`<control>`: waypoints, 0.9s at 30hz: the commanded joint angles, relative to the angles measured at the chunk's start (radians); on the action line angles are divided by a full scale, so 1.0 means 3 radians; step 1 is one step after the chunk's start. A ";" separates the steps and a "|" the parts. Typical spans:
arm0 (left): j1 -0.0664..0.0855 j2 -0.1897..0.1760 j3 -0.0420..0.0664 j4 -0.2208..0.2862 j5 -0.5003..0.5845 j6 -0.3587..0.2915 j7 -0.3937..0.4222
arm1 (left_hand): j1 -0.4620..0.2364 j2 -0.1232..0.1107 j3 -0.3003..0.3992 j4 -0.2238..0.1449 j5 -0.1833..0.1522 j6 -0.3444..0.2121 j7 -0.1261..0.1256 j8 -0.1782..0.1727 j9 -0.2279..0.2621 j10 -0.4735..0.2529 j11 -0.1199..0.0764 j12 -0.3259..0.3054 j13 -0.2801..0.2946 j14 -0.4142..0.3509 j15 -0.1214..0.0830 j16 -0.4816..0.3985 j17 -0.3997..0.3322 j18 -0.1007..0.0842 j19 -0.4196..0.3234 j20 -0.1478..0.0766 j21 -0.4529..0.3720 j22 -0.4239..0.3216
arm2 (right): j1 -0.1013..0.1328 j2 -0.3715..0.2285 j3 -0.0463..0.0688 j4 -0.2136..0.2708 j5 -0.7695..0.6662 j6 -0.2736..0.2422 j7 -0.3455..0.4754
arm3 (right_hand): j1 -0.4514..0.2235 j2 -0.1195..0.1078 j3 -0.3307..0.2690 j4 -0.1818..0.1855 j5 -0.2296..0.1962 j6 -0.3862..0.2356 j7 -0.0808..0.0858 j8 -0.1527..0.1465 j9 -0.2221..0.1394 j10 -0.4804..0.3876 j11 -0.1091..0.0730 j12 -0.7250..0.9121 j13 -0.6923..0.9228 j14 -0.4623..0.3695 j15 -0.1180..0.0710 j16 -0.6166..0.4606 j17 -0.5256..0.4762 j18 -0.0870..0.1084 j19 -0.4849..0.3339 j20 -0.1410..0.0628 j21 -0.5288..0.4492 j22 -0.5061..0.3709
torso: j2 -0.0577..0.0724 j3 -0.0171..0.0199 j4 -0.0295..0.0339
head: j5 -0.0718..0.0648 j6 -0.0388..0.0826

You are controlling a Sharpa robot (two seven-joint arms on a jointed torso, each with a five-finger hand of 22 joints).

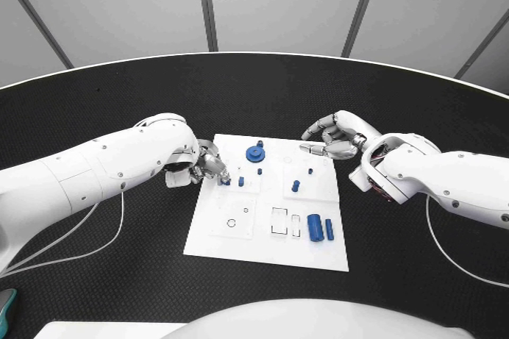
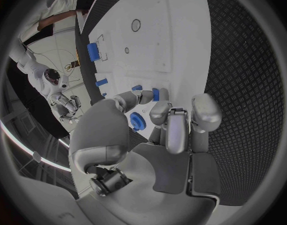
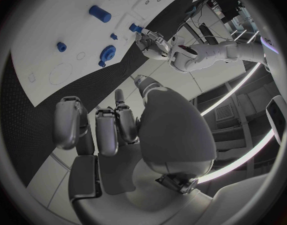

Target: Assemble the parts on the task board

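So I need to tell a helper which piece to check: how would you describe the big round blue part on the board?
Start at the white task board in the middle of the black table, and go to its far edge, between the two hands. The round blue part sits there, a flat disc with a short peg rising from its middle. Its neighbours are small slim pegs, and the big cylinder lies at the near end.

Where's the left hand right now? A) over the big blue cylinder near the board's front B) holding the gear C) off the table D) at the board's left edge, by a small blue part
D: the left hand sits at the board's left edge, fingertips by a small blue part.
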 commanded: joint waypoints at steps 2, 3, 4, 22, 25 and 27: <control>0.0000 0.0012 0.0000 -0.0015 0.0000 0.0008 0.0002 | 0.0005 0.0036 0.0282 -0.0276 0.0010 0.0168 -0.0136 0.0013 0.0004 0.0037 -0.0021 -0.0010 -0.0003 0.0200 -0.0025 0.0011 0.0368 -0.0015 0.0006 -0.0021 0.0018 0.0005 | 0.0000 0.0000 0.0000 0.0000 0.0000 0.0000 0.0001 | -0.0017 -0.0002 0.0026 0.0003 0.0016 -0.0014 -0.0008 0.0019 -0.0005 0.0008 -0.0005 0.0002 0.0296 0.0249 -0.0023 -0.0013 0.0372 0.0040 0.0001 -0.0028 -0.0015 0.0039 | -0.0001 0.0000 0.0000 | -0.0004 -0.0003; 0.0000 0.0016 0.0000 -0.0019 0.0000 0.0013 0.0003 | 0.0005 0.0036 0.0282 -0.0276 0.0010 0.0168 -0.0136 0.0013 0.0004 0.0037 -0.0021 -0.0010 -0.0003 0.0200 -0.0025 0.0011 0.0368 -0.0015 0.0006 -0.0021 0.0018 0.0005 | 0.0000 0.0000 0.0000 0.0000 0.0000 0.0000 0.0001 | -0.0017 -0.0002 0.0026 0.0003 0.0016 -0.0014 -0.0008 0.0019 -0.0005 0.0008 -0.0005 0.0002 0.0296 0.0249 -0.0023 -0.0013 0.0372 0.0040 0.0001 -0.0028 -0.0015 0.0039 | -0.0001 0.0000 0.0000 | -0.0005 -0.0003; 0.0000 0.0019 0.0000 -0.0023 0.0000 0.0016 0.0003 | 0.0005 0.0036 0.0282 -0.0276 0.0010 0.0168 -0.0136 0.0013 0.0004 0.0037 -0.0021 -0.0010 -0.0003 0.0200 -0.0025 0.0011 0.0368 -0.0015 0.0006 -0.0021 0.0018 0.0005 | 0.0000 0.0000 0.0000 0.0000 0.0000 0.0000 0.0001 | -0.0017 -0.0002 0.0026 0.0003 0.0016 -0.0014 -0.0008 0.0019 -0.0005 0.0008 -0.0005 0.0002 0.0296 0.0249 -0.0023 -0.0013 0.0372 0.0040 0.0001 -0.0028 -0.0015 0.0039 | 0.0000 0.0001 0.0000 | -0.0005 -0.0004; 0.0000 0.0102 0.0000 -0.0126 0.0003 0.0088 0.0005 | 0.0000 0.0038 0.0282 -0.0279 0.0018 0.0171 -0.0136 0.0016 0.0005 0.0041 -0.0022 -0.0010 -0.0001 0.0200 -0.0026 0.0010 0.0368 -0.0015 0.0006 -0.0022 0.0018 0.0005 | 0.0000 0.0002 0.0000 0.0000 0.0000 0.0000 0.0003 | -0.0017 -0.0002 0.0026 0.0003 0.0016 -0.0014 -0.0008 0.0019 -0.0005 0.0008 -0.0005 0.0002 0.0296 0.0249 -0.0023 -0.0013 0.0372 0.0040 0.0001 -0.0028 -0.0015 0.0039 | -0.0002 0.0000 -0.0001 | -0.0010 -0.0011; 0.0000 0.0118 0.0000 -0.0147 0.0004 0.0084 0.0007 | 0.0000 0.0038 0.0282 -0.0279 0.0018 0.0171 -0.0136 0.0016 0.0005 0.0041 -0.0022 -0.0010 -0.0001 0.0200 -0.0026 0.0010 0.0368 -0.0015 0.0006 -0.0022 0.0018 0.0005 | 0.0000 0.0004 0.0000 -0.0002 0.0000 0.0000 0.0004 | -0.0017 -0.0002 0.0026 0.0003 0.0016 -0.0014 -0.0008 0.0019 -0.0005 0.0008 -0.0005 0.0002 0.0296 0.0249 -0.0023 -0.0013 0.0372 0.0040 0.0001 -0.0028 -0.0015 0.0039 | -0.0002 0.0000 -0.0001 | -0.0012 -0.0012; 0.0000 0.0126 0.0000 -0.0159 0.0004 0.0082 0.0008 | 0.0000 0.0038 0.0282 -0.0279 0.0018 0.0171 -0.0136 0.0016 0.0005 0.0041 -0.0022 -0.0010 -0.0001 0.0200 -0.0026 0.0010 0.0368 -0.0015 0.0006 -0.0022 0.0018 0.0005 | 0.0000 0.0005 0.0000 -0.0002 0.0000 0.0000 0.0005 | -0.0017 -0.0002 0.0026 0.0003 0.0016 -0.0014 -0.0008 0.0019 -0.0005 0.0008 -0.0005 0.0002 0.0296 0.0249 -0.0023 -0.0013 0.0372 0.0040 0.0001 -0.0028 -0.0015 0.0039 | -0.0001 0.0001 -0.0001 | -0.0016 -0.0011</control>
